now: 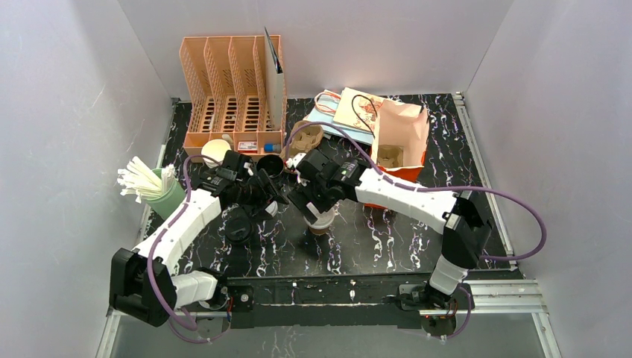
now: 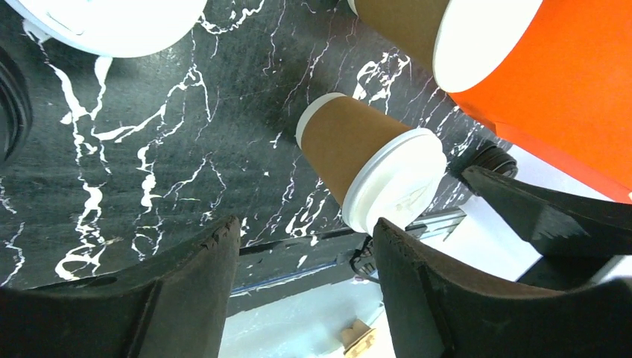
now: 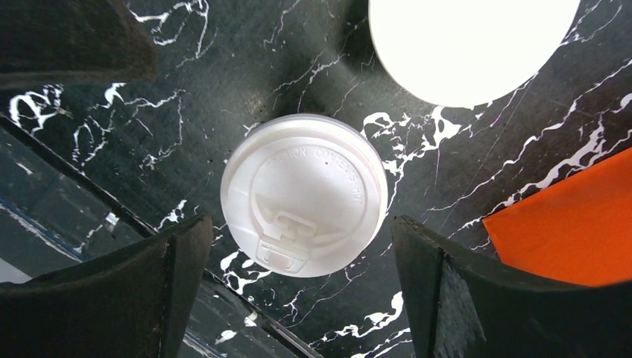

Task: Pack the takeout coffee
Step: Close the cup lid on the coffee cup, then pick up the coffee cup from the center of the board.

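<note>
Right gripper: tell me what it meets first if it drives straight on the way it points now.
Most likely the white lid on the takeout coffee. In the right wrist view it sits centred ahead of the open right gripper, between its fingers. How far off it is cannot be told.

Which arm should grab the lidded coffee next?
Right. The right gripper hangs open straight above the lidded coffee cup, with the orange bag nearer that arm; the left gripper is off to one side.
</note>
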{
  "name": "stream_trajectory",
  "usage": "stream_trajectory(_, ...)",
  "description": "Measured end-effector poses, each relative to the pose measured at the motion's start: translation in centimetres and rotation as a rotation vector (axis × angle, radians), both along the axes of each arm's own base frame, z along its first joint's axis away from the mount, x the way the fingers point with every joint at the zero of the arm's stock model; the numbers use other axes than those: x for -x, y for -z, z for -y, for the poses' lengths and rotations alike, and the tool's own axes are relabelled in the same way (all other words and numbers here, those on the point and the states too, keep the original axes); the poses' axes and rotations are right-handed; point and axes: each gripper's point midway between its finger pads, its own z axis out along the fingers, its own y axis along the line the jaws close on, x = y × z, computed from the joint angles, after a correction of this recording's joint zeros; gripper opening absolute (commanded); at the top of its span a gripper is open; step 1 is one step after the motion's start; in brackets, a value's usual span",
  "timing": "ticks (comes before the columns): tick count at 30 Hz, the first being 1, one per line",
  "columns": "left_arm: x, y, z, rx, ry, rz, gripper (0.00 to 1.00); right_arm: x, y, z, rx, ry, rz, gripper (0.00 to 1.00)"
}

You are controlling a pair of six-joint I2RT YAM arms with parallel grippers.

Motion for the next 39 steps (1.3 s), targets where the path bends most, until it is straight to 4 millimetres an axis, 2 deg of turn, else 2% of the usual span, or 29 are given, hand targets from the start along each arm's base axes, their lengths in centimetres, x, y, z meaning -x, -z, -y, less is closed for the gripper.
stream_trajectory(5,-0.2,-0.5,-0.8,-0.064,0.026,0.015,0.66,-0.5,-1.2,-0.4,-0.023,0.011,0.010,0.98)
stream_trajectory(14,-0.3,-1.8,-4.0,-0.258,0.061,0.078,0.72,-0.7,-0.9,1.0,-0.004,0.063,-0.039,0.98)
stream_trajectory(20,0.2,-2.2,-5.5,-0.319,0.041,0.094,0.75,-0.4,-0.4,1.3,0.009,0.072,-0.071,0.98)
stream_trajectory(25,0.4,-2.5,-5.9,-0.332,0.029,0.105,0.78,0.1,0.8,1.1,0.032,0.063,-0.118,0.98)
stream_trajectory(39,0.4,-2.4,-6.5,-0.364,0.026,0.104,0.81,0.0,1.2,0.5,0.043,0.057,-0.142,0.98)
